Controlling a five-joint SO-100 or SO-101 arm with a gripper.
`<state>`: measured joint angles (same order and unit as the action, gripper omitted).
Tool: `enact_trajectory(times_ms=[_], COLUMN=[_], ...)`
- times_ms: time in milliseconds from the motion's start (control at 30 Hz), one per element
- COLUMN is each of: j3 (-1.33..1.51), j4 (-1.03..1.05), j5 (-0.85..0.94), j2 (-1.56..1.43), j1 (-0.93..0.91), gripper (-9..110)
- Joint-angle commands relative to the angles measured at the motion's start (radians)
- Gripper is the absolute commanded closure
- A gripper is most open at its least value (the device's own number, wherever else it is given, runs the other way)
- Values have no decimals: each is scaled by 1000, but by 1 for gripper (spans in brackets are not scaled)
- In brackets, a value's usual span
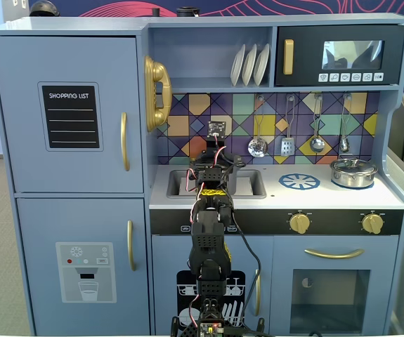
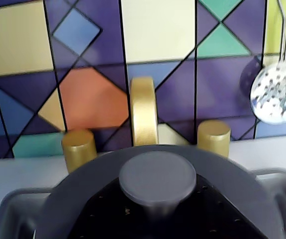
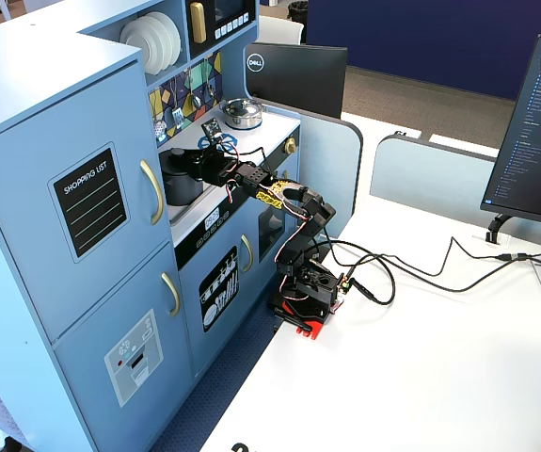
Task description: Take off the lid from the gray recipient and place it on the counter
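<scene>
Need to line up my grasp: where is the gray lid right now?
In the wrist view, the lid fills the bottom centre, on the gray pot at the sink, in front of the gold faucet.

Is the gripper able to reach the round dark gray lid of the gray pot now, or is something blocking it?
Probably yes. In the wrist view the round dark gray lid with its centre knob fills the foreground, with only the gripper's black jaws in front of it. In a fixed view the gripper is at the matte gray pot. Its jaws are not visible there.

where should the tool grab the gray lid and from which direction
Probably by the centre knob, from the front, roughly level: it stands proud of the flat lid, which offers no other raised part. The wrist view shows the lid sitting level on the gray pot.
</scene>
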<state>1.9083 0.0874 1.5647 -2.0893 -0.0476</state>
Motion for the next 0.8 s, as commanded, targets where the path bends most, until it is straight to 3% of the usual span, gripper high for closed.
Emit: enact_trajectory(times_ms=[0, 200, 500, 767], j3=[-121, -172, -204, -100], j4=[-21, 54, 153, 52], j5=[8, 43, 21, 15], j2=[-20, -80, -133, -95], j1=[-2, -64, -400, -555], gripper=[101, 102, 102, 102])
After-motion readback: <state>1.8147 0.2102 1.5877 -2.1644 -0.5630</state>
